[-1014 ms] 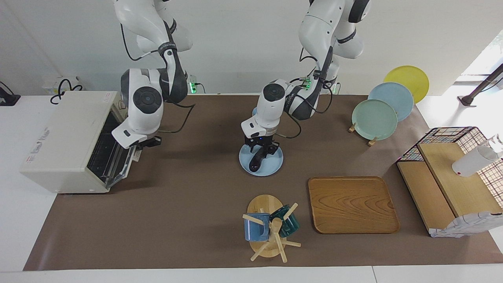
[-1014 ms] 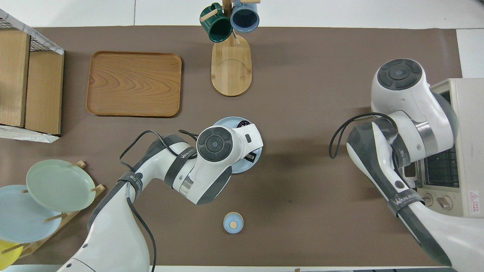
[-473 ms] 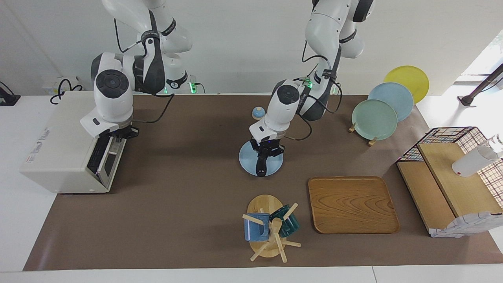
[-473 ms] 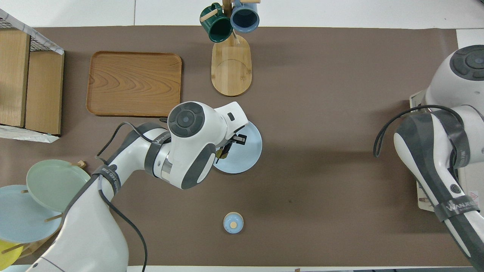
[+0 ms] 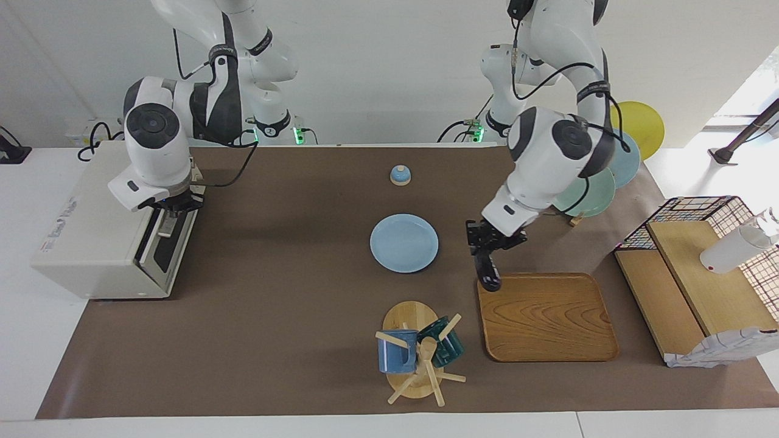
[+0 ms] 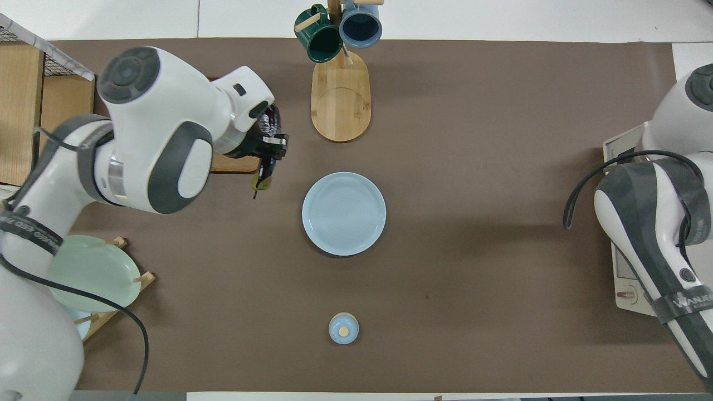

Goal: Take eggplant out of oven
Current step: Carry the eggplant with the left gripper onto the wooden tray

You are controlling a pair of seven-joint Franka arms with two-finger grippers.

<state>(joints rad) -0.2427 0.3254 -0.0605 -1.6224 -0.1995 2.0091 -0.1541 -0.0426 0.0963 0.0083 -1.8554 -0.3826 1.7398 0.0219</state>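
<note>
Left gripper (image 5: 487, 246) hangs in the air over the corner of the wooden tray (image 5: 548, 317) that lies nearest the pale blue plate (image 5: 404, 243), its 2 fingers pinched on the eggplant (image 5: 487, 271), which lies nearly level across them with its rounded dark end pointing away from the robots. In the overhead view that same gripper (image 6: 266, 146) covers the tray's corner, and the eggplant's dark body shows on both sides of the fingers, along with its greenish stem end. Right gripper (image 5: 176, 210) sits at the top edge of the oven's door (image 5: 164, 249), and whether its fingers are spread or pressed together I cannot tell. The oven (image 5: 97, 225) stands at the right arm's end of the table with the dark glass door tilted partly open. The plate is bare at the middle of the brown mat (image 5: 280, 316). A small blue knobbed lid (image 5: 400, 175) lies nearer to the robots than the plate, and a mug tree (image 5: 417, 353) carrying 2 mugs stands farther from them, beside the tray.
</note>
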